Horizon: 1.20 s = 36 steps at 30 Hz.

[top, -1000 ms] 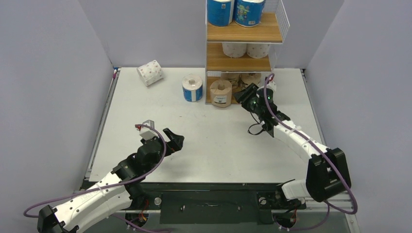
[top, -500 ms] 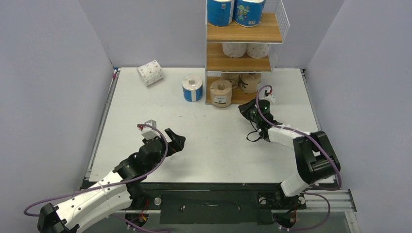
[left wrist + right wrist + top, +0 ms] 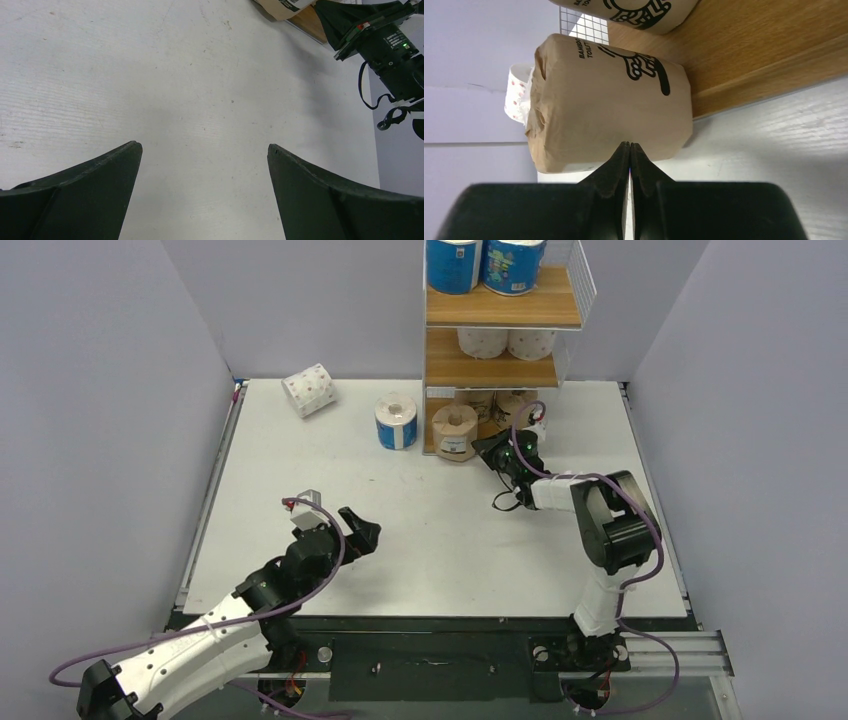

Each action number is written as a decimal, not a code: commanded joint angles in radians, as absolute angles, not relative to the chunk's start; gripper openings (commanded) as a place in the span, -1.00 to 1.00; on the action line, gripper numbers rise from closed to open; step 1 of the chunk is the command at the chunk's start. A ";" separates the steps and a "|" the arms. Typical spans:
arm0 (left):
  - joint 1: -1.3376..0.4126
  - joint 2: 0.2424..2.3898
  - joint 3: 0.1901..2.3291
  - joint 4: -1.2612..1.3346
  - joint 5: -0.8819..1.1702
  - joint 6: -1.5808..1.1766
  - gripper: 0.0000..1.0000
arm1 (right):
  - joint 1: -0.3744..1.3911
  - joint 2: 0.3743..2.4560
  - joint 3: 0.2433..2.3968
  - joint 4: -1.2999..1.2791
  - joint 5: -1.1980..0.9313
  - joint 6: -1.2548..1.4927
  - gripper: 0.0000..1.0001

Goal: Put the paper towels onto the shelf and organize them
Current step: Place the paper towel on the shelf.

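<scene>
Right fingers (image 3: pixel 616 165), pressed together, near kraft roll (image 3: pixel 609 100) at shelf (image 3: pixel 774 50) edge

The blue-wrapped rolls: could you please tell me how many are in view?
3. One blue roll stands on the shelf's top board, a second right of it, a third on the table left of the shelf. Others may be hidden.

The left arm (image 3: pixel 190 645) stretches diagonally forward from its base, and the left end effector (image 3: pixel 204 146) is spread wide, fingers well apart. The right arm (image 3: pixel 610 525) folds sharply at the elbow, forearm reaching forward and leftward. The right end effector (image 3: pixel 630 148) is pinched together, fingertips touching.
</scene>
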<state>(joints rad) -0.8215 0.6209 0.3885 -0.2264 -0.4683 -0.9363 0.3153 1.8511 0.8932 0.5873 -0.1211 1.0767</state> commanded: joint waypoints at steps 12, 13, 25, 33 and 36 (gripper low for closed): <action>-0.816 0.630 0.388 -0.194 -0.488 -0.938 0.93 | 0.349 1.969 1.045 0.646 -0.139 1.128 -1.00; -0.816 0.629 0.388 -0.195 -0.488 -0.938 0.93 | 0.352 1.973 1.052 0.645 -0.139 1.131 -1.00; -0.816 0.622 0.387 -0.206 -0.492 -0.942 0.93 | 0.362 2.043 1.143 0.616 -0.132 1.149 -1.00; -0.817 0.626 0.388 -0.207 -0.495 -0.942 0.93 | 0.368 2.081 1.183 0.606 -0.133 1.155 -1.00; -0.817 0.626 0.388 -0.206 -0.498 -0.942 0.93 | 0.370 2.089 1.189 0.606 -0.132 1.157 -1.00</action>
